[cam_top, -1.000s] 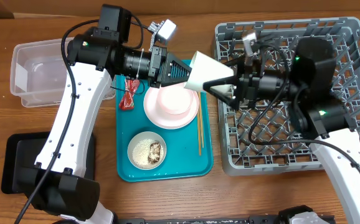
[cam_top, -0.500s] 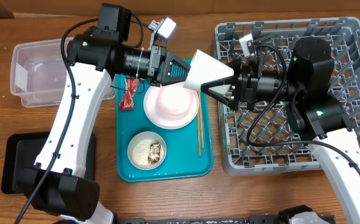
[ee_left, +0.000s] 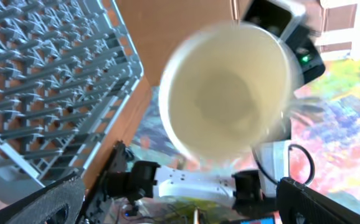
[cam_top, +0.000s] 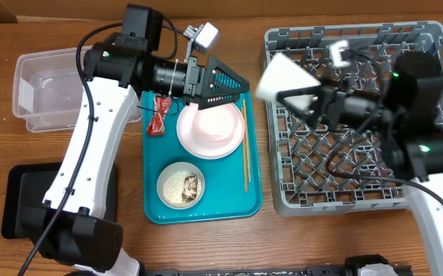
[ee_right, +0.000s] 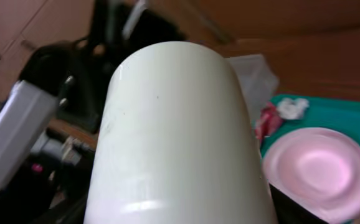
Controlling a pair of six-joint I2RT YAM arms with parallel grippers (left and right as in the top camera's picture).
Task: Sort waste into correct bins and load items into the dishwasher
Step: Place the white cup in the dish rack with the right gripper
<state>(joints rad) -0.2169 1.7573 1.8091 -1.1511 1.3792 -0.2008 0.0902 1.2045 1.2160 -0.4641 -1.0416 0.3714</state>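
Note:
A white cup (cam_top: 283, 77) lies on its side in the air over the left edge of the grey dishwasher rack (cam_top: 283, 205). My right gripper (cam_top: 296, 97) is shut on its base; the cup (ee_right: 174, 137) fills the right wrist view. The left gripper (cam_top: 237, 83) hangs above the pink plate (cam_top: 210, 130), jaws wide apart and empty, apart from the cup. In the left wrist view the cup's open mouth (ee_left: 227, 93) faces me, blurred, beyond my spread fingertips (ee_left: 43, 205), with the rack (ee_left: 43, 81) at left.
On the teal tray (cam_top: 206, 211) sit the pink plate, a bowl of food scraps (cam_top: 181, 186), chopsticks (cam_top: 246, 165) and a red wrapper (cam_top: 160, 115). A clear plastic container (cam_top: 49, 88) stands far left, a black bin (cam_top: 22, 199) at front left.
My left gripper has opened and let go of the cup. The right gripper, holding the cup, has carried it rightward from above the tray to over the rack.

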